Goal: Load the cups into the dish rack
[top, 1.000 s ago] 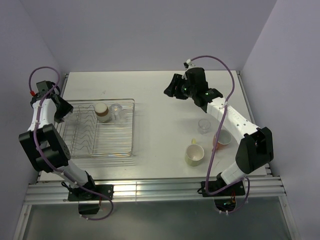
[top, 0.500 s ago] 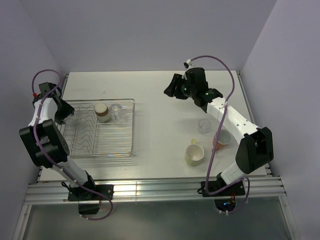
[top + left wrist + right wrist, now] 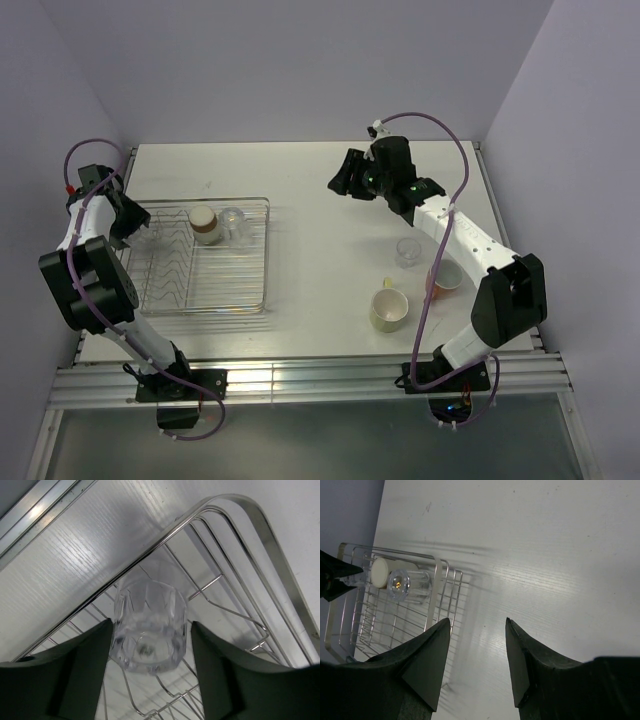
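Note:
The silver wire dish rack [image 3: 255, 290] lies at the left of the table. In it are a brown-and-cream cup [image 3: 205, 225] and a clear glass [image 3: 233, 222]. My left gripper [image 3: 138, 220] is at the rack's far left corner. In the left wrist view its jaws stand open around a third clear tumbler [image 3: 150, 630], which rests inside the rack corner [image 3: 235, 502] with a gap at the right finger [image 3: 225, 675]. My right gripper [image 3: 345, 180] is open and empty above the far middle of the table. A clear glass [image 3: 408, 250], a salmon mug [image 3: 445, 278] and a yellow-green mug [image 3: 389, 308] stand at the right.
The right wrist view shows the rack [image 3: 440, 587] with the cream cup [image 3: 380, 572] and the glass [image 3: 405, 582] in it. Grey walls close the table on the left, far and right sides. A metal rail runs along the near edge [image 3: 300, 375].
My left gripper has shifted slightly to the right at the rack's far left corner. The right arm and the cups on the table have not moved.

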`<move>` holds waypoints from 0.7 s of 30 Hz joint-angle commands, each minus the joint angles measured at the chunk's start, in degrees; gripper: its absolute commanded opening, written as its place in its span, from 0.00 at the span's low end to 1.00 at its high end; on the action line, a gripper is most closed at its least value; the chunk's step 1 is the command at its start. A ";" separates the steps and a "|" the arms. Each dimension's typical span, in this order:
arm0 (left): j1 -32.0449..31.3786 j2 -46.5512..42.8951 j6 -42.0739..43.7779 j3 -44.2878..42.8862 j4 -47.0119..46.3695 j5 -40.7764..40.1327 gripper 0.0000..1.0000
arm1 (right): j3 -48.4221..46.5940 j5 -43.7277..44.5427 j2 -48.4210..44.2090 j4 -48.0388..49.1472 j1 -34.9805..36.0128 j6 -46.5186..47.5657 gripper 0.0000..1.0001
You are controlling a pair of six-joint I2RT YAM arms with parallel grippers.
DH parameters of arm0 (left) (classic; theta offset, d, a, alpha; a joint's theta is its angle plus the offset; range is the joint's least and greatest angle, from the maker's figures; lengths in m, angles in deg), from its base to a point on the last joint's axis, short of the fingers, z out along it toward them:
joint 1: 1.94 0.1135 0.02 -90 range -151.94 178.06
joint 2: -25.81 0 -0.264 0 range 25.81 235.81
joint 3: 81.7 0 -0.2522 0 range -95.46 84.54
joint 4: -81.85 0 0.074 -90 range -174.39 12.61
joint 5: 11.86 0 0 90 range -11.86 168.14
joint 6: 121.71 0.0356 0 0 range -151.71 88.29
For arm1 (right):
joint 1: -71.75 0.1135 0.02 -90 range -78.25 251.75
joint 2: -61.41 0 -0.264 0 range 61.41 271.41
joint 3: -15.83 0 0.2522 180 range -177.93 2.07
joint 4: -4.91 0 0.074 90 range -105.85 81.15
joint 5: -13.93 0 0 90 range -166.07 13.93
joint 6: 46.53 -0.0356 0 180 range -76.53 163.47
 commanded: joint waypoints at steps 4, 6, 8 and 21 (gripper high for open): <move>0.31 0.14 0.35 -1.07 -2.07 -0.79 0.77 | -0.21 -0.25 -1.81 1.85 -0.46 1.02 0.56; 0.31 -0.04 0.43 -0.89 -2.34 -0.88 0.79 | -0.21 -0.16 -1.81 1.85 -0.46 1.02 0.56; 0.22 -0.39 0.52 -0.71 -2.51 -0.79 0.79 | -0.30 -0.07 -1.72 1.85 -0.54 1.10 0.56; 0.13 -6.62 0.43 -2.21 -2.07 3.69 0.78 | -0.74 0.01 -1.19 1.41 -0.46 1.02 0.56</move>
